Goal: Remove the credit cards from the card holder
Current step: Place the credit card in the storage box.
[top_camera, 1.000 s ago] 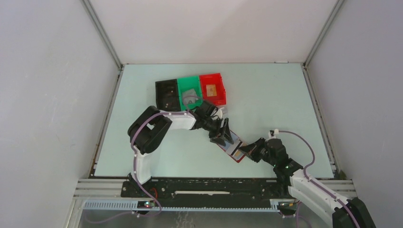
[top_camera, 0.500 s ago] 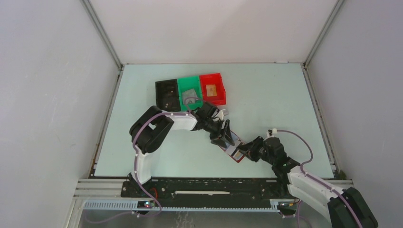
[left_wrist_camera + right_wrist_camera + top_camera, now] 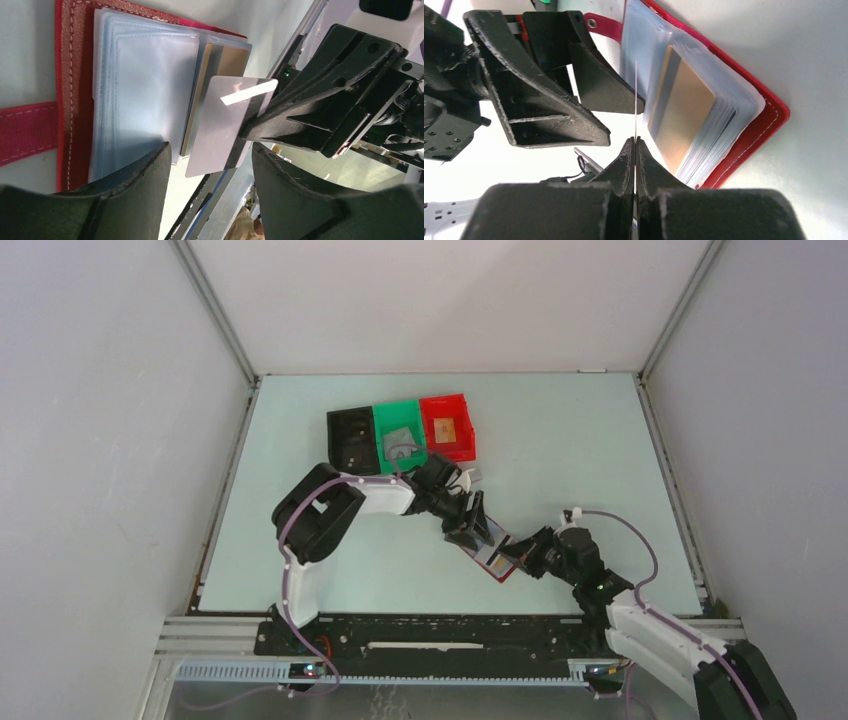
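Note:
The dark-red card holder (image 3: 75,75) (image 3: 497,562) lies open on the table, its clear sleeves (image 3: 145,90) facing up. A tan card (image 3: 684,112) (image 3: 222,62) sits in a sleeve. My left gripper (image 3: 210,150) (image 3: 468,525) is open, and its left finger rests over the sleeves. My right gripper (image 3: 634,142) (image 3: 522,555) is shut on a grey card (image 3: 225,125), which shows edge-on (image 3: 636,95) in its own view. That card is over the holder. I cannot tell if its far end is still in a sleeve.
Black (image 3: 352,440), green (image 3: 400,426) and red (image 3: 447,410) bins stand in a row behind the holder. A grey card (image 3: 400,441) lies in the green one, a tan card (image 3: 447,428) in the red. The holder's strap (image 3: 25,130) points away from the right gripper.
My right gripper has shifted slightly left, toward the holder. The left arm and the holder have stayed in place.

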Available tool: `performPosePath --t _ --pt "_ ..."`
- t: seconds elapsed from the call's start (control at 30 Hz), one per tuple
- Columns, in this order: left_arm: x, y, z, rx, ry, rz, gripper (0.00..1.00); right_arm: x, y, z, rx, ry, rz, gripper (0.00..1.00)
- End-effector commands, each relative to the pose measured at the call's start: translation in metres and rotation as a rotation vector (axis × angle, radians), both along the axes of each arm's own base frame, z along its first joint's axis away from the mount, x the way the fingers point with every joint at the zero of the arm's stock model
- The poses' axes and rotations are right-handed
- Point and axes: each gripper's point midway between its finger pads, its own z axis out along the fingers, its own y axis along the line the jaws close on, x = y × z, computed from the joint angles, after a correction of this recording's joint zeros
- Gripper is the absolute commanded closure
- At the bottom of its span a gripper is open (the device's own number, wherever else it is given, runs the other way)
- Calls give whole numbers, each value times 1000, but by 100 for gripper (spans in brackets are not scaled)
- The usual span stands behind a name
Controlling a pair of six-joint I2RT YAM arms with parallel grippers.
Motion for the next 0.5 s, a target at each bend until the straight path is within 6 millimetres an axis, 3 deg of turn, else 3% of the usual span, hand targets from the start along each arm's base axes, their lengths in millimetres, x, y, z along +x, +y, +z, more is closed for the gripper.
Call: performPosePath --t 0.0,0.23,0.47 --pt "6 -6 39 -77 -55 2 34 2 -9 13 -17 -37 -25 100" --pt "8 0 66 -123 -79 14 34 -9 -20 27 -8 -102 -21 100" --pt "1 -5 96 -256 -60 -28 34 -5 1 72 108 -276 92 100"
